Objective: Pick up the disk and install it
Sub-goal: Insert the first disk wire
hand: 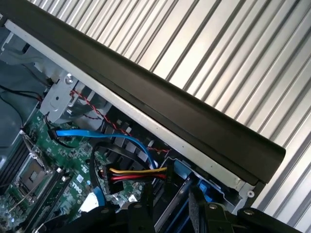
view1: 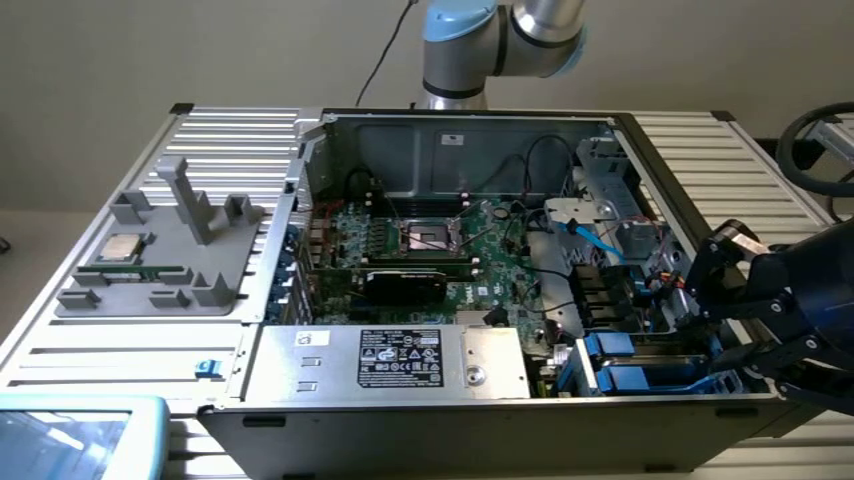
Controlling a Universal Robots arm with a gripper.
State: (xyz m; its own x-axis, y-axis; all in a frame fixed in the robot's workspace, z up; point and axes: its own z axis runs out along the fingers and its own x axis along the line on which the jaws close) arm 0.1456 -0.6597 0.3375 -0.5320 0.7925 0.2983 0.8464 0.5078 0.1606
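Blue side rails mark the disk (view1: pixel 650 379), which lies low in the lower-right corner of the open computer case (view1: pixel 441 150), just beside the hand (view1: pixel 737 362). Whether the hand grips it I cannot tell. Its long axis seems to run across the frame, with the outer end toward the hand. A skewed push could jam the rails or pinch the yellow-red wires (hand: pixel 138 172).

A robotics lab bench: a Universal Robots arm (view1: pixel 501 40) rises at the far edge of a slotted aluminium table (view1: pixel 227 130) carrying an opened desktop computer case (view1: pixel 454 140), its motherboard (view1: pixel 507 260) exposed, and a grey parts fixture (view1: pixel 160 290).
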